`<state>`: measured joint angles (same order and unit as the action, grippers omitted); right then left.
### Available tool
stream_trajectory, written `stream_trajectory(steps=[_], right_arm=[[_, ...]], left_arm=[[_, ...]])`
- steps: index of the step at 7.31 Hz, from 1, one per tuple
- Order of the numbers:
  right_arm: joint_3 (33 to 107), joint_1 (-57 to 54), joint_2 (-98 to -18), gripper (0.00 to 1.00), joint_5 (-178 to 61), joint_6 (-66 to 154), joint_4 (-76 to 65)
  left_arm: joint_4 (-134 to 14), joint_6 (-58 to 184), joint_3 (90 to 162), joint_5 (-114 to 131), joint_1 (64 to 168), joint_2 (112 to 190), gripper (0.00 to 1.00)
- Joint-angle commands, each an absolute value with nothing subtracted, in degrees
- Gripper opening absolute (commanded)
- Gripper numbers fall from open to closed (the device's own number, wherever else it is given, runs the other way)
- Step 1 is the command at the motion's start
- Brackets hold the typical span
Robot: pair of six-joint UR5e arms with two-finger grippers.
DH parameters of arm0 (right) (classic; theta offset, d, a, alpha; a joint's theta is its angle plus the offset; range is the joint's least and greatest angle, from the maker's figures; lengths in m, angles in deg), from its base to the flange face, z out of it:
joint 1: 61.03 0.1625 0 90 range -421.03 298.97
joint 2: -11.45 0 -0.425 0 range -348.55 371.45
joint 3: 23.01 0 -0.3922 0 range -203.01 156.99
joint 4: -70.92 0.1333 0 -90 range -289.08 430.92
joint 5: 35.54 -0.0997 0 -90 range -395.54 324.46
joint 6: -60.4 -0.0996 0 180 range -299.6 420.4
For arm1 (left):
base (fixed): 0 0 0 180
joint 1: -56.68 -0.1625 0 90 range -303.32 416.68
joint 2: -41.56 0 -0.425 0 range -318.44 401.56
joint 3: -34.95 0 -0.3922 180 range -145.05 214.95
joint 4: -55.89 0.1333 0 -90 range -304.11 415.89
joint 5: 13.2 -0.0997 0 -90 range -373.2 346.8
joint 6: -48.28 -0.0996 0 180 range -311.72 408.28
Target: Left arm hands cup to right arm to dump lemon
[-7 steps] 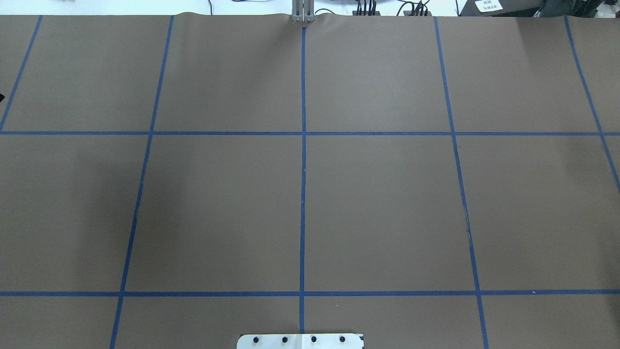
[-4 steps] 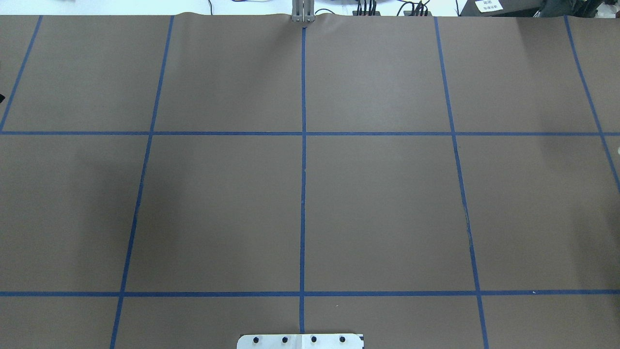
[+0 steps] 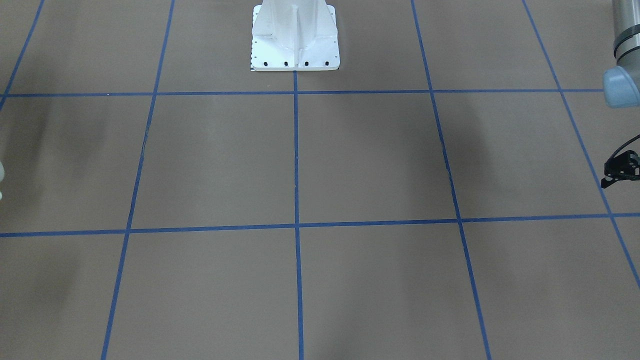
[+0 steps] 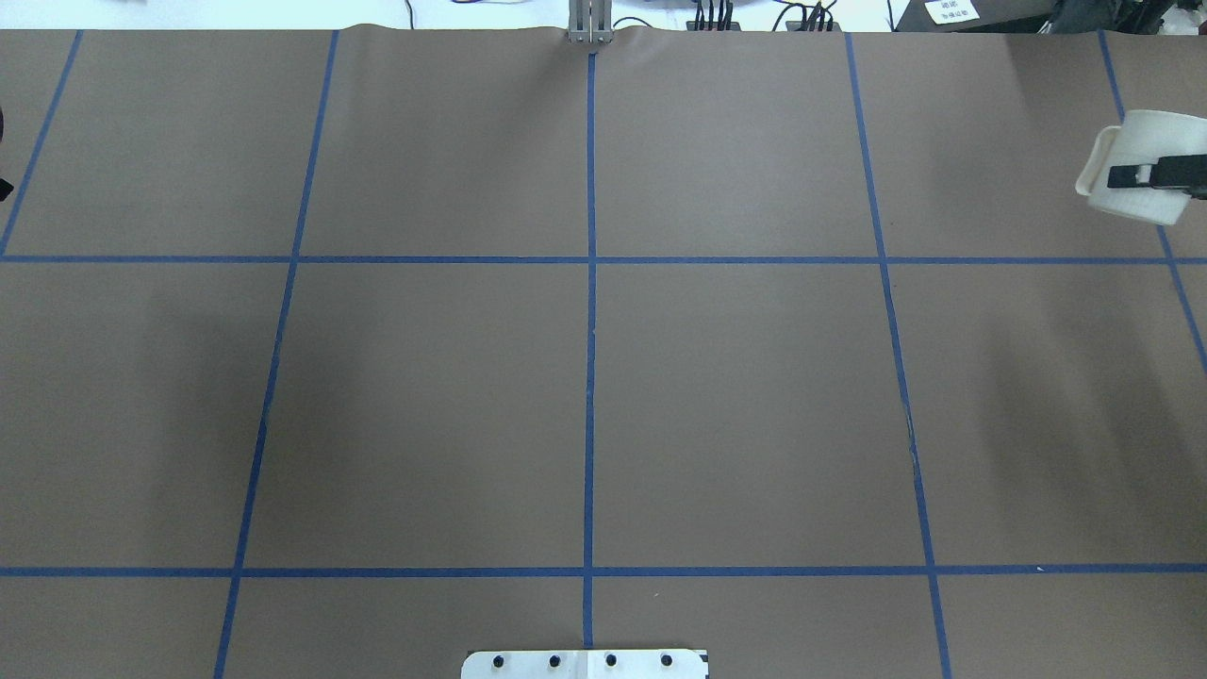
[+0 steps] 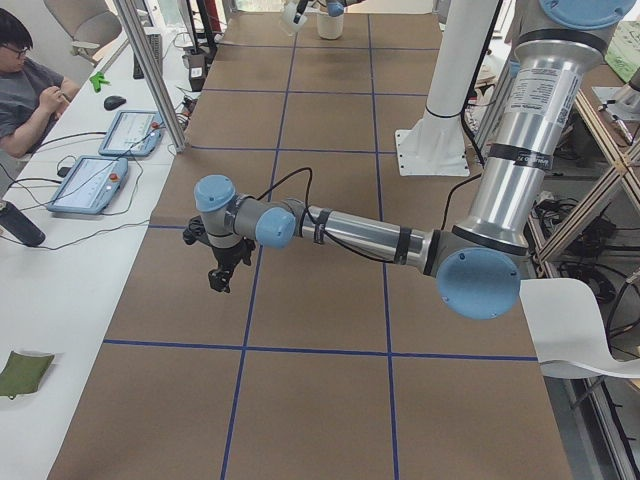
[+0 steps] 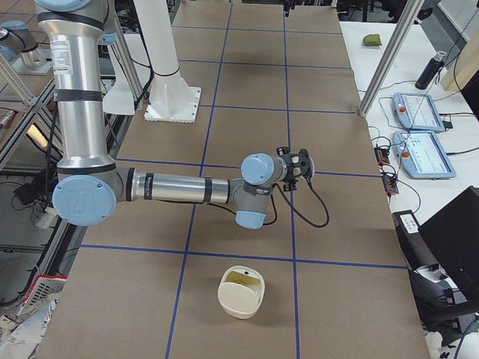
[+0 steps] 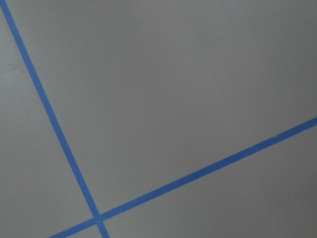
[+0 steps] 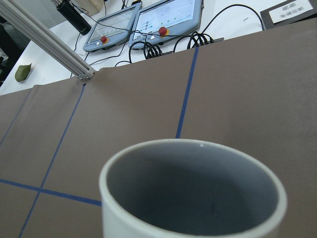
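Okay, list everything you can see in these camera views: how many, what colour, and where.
held cup: one, off-white, grey inside with no lemon seen, in the right hand.
standing cup: one, off-white, something yellowish inside, on the mat at the robot's right end.
mat: one, brown with blue tape grid, under both arms.
control pads: two, grey-blue with red buttons, on the white side desk.
bottle: one, black, same desk.
pouch: one, green, same desk.
person: one, seated at that desk.
stand: one, white, on the mat's robot side.
left arm: silver, blue joints, over the left end; its black left hand holds nothing.
right arm: same colours; its black right hand is closed on the held cup.
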<state>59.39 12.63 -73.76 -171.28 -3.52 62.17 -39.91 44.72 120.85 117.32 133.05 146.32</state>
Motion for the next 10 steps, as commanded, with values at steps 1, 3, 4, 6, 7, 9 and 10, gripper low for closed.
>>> stream_trajectory(steps=[1,3,4,6,7,9,10], right_arm=[[59.61,5.54,-66.71,0.00,-163.11,-3.41,54.26],[59.70,-3.50,-62.83,0.00,-149.35,-2.89,51.07],[59.70,-6.07,-60.55,0.00,-146.22,0.68,48.36],[61.45,-11.07,-55.37,0.00,-138.77,6.85,38.98],[61.80,-13.54,-52.30,0.00,-134.37,7.22,33.71],[62.25,-19.25,-48.77,0.00,-123.41,18.49,25.88],[62.77,-21.54,-47.01,0.00,-116.90,25.61,21.83]], left_arm=[[-38.42,49.39,121.17,117.50,132.97,148.25,1.00],[-36.51,55.98,120.73,121.51,132.62,152.19,1.00],[-34.49,59.58,120.64,124.85,132.53,154.83,1.00],[-33.68,70.45,120.55,132.14,131.31,159.05,1.00],[-33.85,79.39,120.90,133.39,129.38,161.95,1.00],[-34.64,97.32,120.82,133.41,123.51,169.15,1.00],[-34.56,103.59,120.82,133.32,121.39,172.14,1.00]])
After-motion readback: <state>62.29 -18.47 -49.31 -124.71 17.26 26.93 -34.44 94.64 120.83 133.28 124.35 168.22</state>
